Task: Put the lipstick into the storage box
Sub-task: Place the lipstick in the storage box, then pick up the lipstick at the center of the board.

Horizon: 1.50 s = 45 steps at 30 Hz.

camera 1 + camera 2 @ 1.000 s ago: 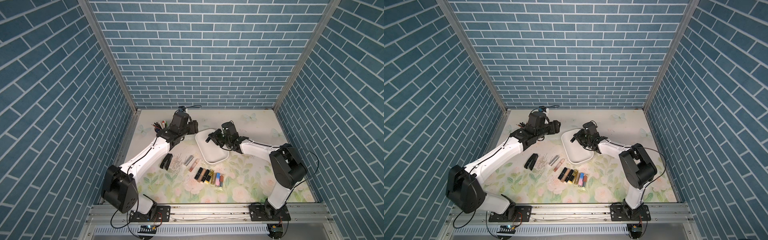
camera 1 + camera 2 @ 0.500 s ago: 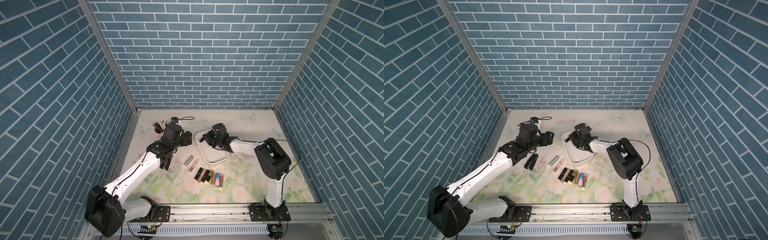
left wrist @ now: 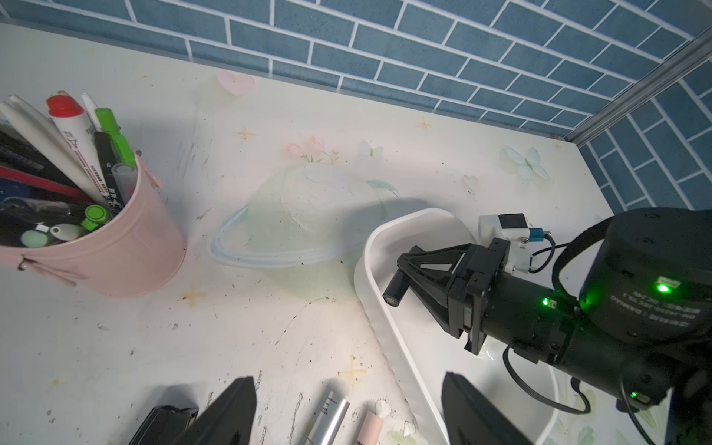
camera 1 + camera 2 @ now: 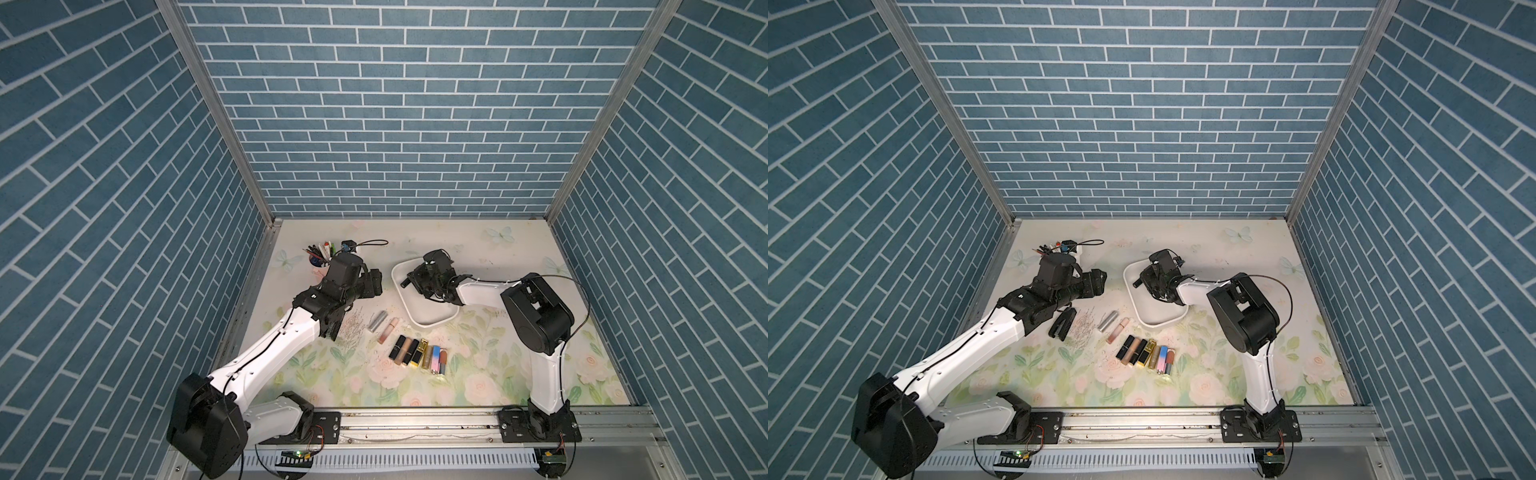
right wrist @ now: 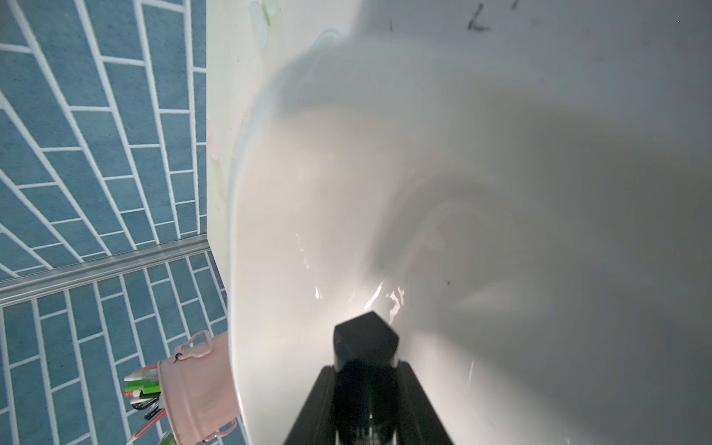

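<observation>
the right gripper [image 3: 404,278] is clamped on a black lipstick [image 3: 394,289], whose end sticks out past the fingertips. the white storage box [image 3: 370,308] lies right under this gripper, and in the right wrist view the lipstick [image 5: 364,343] points at the box's smooth inner wall [image 5: 308,192]; whether it touches the bottom i cannot tell. the pink pen cup [image 3: 127,246] stands beyond the box rim, well apart from that gripper. the left gripper [image 3: 346,385] hangs over the table [image 3: 269,327] just beside the box, jaws wide apart and holding nothing. below the gap between its fingers lie a silver tube [image 3: 331,420] and a pale pink tube [image 3: 370,429]. a row of lipsticks [image 4: 419,353] lies nearer the arm bases than both grippers.
</observation>
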Each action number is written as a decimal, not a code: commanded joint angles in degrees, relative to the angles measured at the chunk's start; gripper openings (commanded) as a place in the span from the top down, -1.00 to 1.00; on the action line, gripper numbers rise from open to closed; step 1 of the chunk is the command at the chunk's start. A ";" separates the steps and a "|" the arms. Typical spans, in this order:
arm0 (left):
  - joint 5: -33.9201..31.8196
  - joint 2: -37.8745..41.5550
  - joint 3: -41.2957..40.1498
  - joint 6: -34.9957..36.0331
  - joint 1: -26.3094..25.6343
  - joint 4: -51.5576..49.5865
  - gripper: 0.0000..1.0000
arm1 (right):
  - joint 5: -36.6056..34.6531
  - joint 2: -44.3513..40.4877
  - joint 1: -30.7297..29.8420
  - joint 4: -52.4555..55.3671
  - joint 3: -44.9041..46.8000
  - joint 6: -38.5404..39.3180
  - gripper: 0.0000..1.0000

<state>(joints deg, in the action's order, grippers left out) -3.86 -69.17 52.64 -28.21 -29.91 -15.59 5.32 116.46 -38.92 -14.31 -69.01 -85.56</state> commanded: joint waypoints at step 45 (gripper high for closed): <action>1.33 11.43 -16.40 -5.75 -16.26 11.19 -0.90 | -3.88 -52.98 -14.31 51.18 26.47 29.25 -0.17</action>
<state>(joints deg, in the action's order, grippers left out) -0.99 -58.70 37.19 -32.60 -45.58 -6.17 4.78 63.66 -50.33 33.89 -45.08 -52.21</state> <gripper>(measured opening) 0.950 0.587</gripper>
